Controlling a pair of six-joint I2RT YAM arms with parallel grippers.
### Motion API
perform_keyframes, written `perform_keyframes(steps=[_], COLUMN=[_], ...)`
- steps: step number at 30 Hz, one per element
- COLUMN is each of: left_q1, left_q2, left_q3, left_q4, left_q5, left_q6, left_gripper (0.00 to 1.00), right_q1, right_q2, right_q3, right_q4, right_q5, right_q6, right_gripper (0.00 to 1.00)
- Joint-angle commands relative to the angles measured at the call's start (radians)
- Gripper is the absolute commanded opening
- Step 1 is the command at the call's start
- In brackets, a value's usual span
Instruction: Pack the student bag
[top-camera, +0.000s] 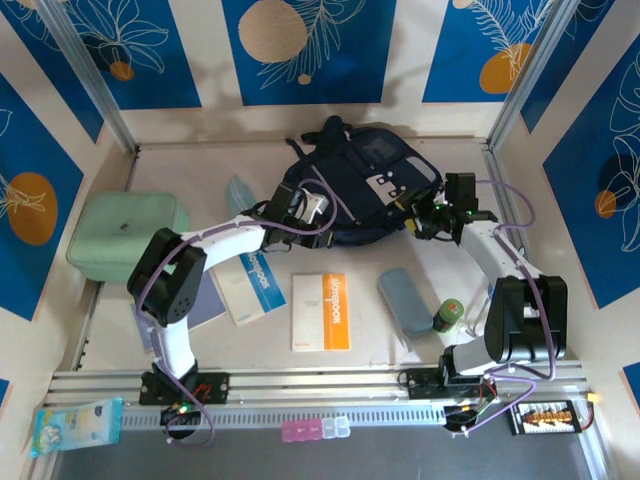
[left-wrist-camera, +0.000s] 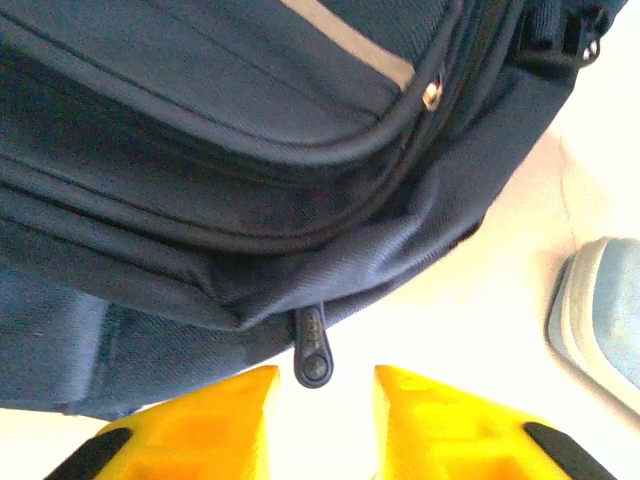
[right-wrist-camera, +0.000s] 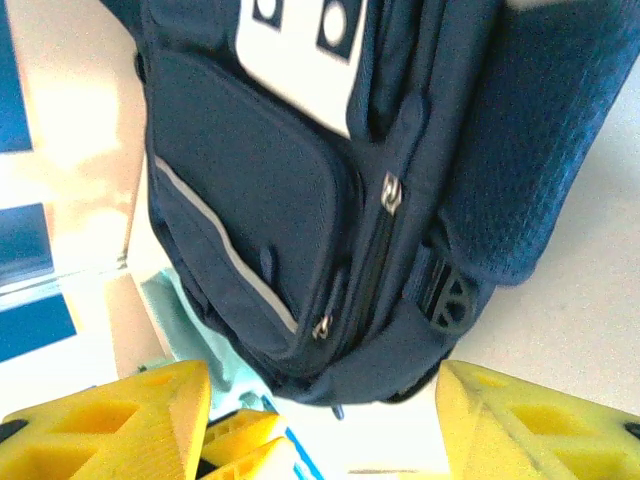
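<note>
student bag (top-camera: 370, 180) lies at the back-centre of the worktop (top-camera: 190, 170), front pocket up. Every zip I can see looks shut. Judging by the layout, nothing is packed yet: mint case (top-camera: 125, 235), blue-striped booklet (top-camera: 250, 285), orange-striped booklet (top-camera: 322, 310), pencil pouch (top-camera: 405, 300) and green-capped bottle (top-camera: 448, 315) all sit out on the worktop, nearer the arm bases.

left end effector (left-wrist-camera: 322, 382): fingers apart, either side of a black zip pull (left-wrist-camera: 312, 345) at the bag's edge, not clamped on it. right end effector (right-wrist-camera: 320, 390): fingers wide apart, facing the bag's corner near the side buckle (right-wrist-camera: 450, 300), gripping nothing.

Failure modes from here, as I read it:
- The pull tab is small and free to swing. If the left closes slightly off, it pinches fabric or the tab squirts out, so the zip doesn't travel.
- The bag is soft and unanchored. Tugging the zip with no counter-hold would slide the whole bag instead of opening it. The right side needs a solid bite first, and that padded corner is bulky and could slip free.
- The zip runs round a curved corner. An off-line pull could jam the slider or catch the lining.
- Loose straps and purple cables sit near both wrists, so there's a snag risk on any sweep.
- A dragged bag could shove the mint case or the pouch out of reach.
</note>
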Motion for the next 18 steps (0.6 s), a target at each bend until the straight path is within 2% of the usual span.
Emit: perform_keyframes(steps=[1, 11, 18], left_q1=[-0.045, -0.105, -0.105], left_q2=[0.039, 0.105, 0.096], left_q3=[0.036, 0.118, 0.151], left_q4=[-0.083, -0.173, -0.212], left_q5=[-0.068, -0.26, -0.301], left_q6=[0.072, 0.117, 0.125], left_gripper=[0.3, 0.34, 0.36], right_q1=[0.027, 0.065, 0.072], right_q2=[0.002, 0.048, 0.058], right_q3=[-0.022, -0.008, -0.005], right_q4=[-0.026, -0.012, -0.01], right_q5=[0.002, 0.0, -0.001], right_q6=[0.033, 0.056, 0.062], right_gripper=[0.62, 0.62, 0.62])
